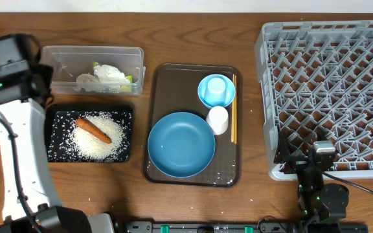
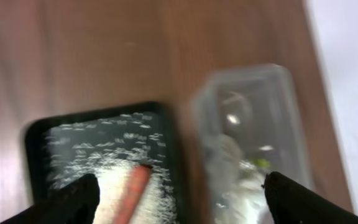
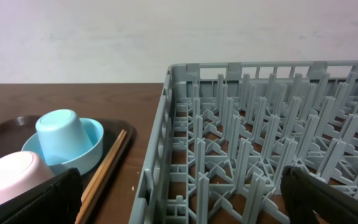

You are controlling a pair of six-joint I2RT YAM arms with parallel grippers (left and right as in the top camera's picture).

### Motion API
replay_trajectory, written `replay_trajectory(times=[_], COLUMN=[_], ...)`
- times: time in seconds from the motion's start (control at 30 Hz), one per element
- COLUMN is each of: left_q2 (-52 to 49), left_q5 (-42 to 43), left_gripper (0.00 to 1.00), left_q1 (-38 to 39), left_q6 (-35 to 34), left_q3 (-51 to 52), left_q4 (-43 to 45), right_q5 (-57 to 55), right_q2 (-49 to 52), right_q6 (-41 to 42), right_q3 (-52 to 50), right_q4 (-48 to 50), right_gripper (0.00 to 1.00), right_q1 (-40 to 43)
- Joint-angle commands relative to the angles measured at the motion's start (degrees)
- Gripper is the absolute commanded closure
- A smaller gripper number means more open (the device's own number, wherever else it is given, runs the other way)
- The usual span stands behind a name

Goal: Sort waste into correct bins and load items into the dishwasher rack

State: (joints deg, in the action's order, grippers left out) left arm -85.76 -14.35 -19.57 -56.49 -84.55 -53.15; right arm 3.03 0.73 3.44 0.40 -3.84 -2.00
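L gripper (image 2: 179, 202) is open wide w/ nothing in it, near the clear plastic box (image 1: 63, 55) at 10 o'clock. The crumpled white wrapper (image 1: 109, 72) sits in that box. The orange carrot (image 1: 93, 129) lies on rice in the flat black tray (image 1: 54, 152) at 9. R gripper (image 3: 185, 205) is open too, empty, by the big grey rack (image 1: 329, 84) at 3.

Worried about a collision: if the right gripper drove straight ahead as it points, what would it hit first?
Probably the near side of the large grey plastic dishwasher rack, which fills the view ahead; depth is unclear.
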Motion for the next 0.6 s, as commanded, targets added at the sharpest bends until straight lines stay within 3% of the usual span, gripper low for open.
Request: replay_trajectory(times=[0.0, 0.47, 0.57], left_q2=[-0.9, -0.9, -0.9], left_q5=[5.0, 4.9, 4.9], left_gripper=[0.10, 0.04, 0.03], left_q1=[-3.3, -5.2, -5.2], left_q6=[0.0, 0.0, 0.0], left_q3=[0.0, 0.0, 0.0], left_q4=[-2.8, -3.6, -3.6], right_q5=[0.0, 0.1, 3.8], right_q2=[-0.1, -0.1, -0.2], right_q6=[0.6, 0.7, 7.7], right_q3=[-0.1, -0.1, -0.1], right_q4=[-0.2, 0.3, 3.3], right_gripper=[0.01, 0.01, 0.01], right_q1=[-0.2, -0.2, -0.2])
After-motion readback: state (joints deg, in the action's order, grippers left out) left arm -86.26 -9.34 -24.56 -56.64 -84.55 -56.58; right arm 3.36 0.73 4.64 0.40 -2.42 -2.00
